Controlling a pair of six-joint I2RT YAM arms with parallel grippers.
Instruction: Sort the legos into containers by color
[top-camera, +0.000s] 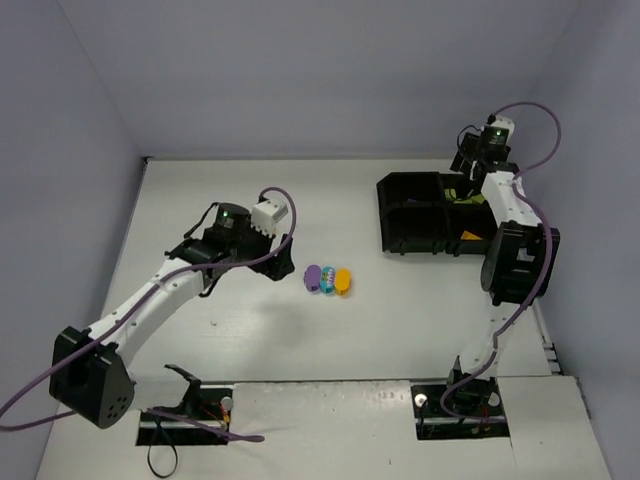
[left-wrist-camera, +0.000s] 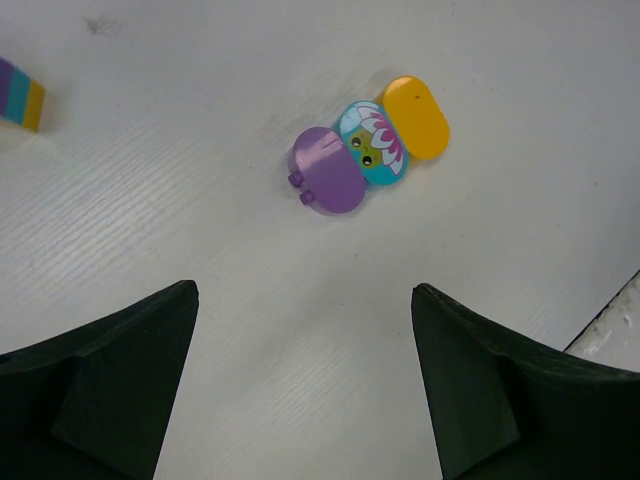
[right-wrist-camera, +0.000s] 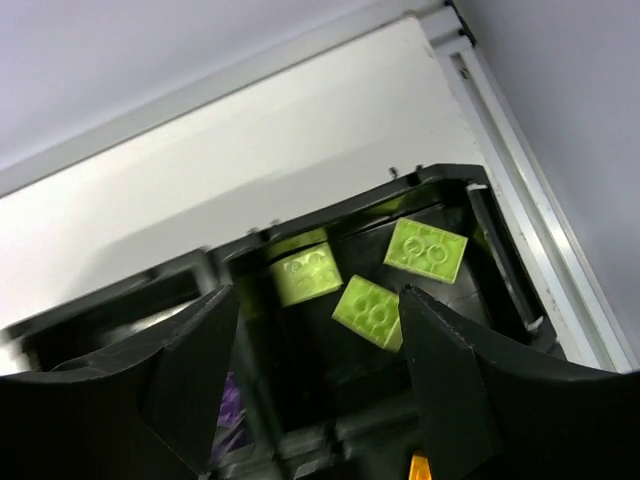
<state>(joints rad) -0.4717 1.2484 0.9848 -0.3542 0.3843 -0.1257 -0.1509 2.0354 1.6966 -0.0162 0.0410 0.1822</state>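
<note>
Legos (top-camera: 327, 279) lie unsorted on the desk (top-camera: 200, 200) in the top view: purple oval (top-camera: 312, 276), cyan oval (top-camera: 327, 279), orange oval (top-camera: 343, 281), touching in a row, well apart from the tray (top-camera: 405, 180). Left wrist: left jaws hang wide above them; closing on one may drag its neighbour along. Right wrist: right jaws stand apart, empty, over green bricks (right-wrist-camera: 372, 312) in the tray; one could bounce into another compartment.
</note>
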